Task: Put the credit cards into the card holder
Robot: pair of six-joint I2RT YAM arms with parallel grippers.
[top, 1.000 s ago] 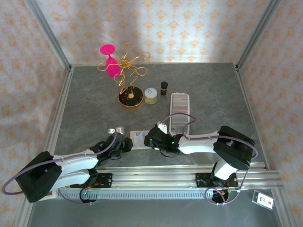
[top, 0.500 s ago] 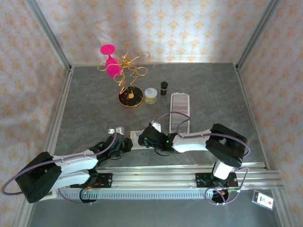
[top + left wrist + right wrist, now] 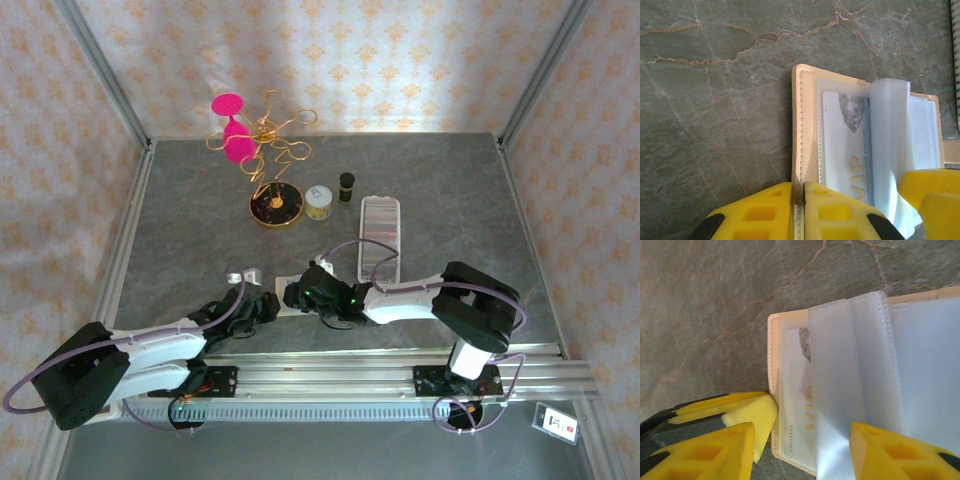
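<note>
My left tool (image 3: 799, 210) pinches the near edge of the card holder (image 3: 802, 125), while my right tool (image 3: 802, 445) stands apart over its clear pockets (image 3: 835, 365).

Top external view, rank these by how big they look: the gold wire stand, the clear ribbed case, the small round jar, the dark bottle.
1. gold wire stand
2. clear ribbed case
3. small round jar
4. dark bottle, only slightly smaller than the jar
</note>
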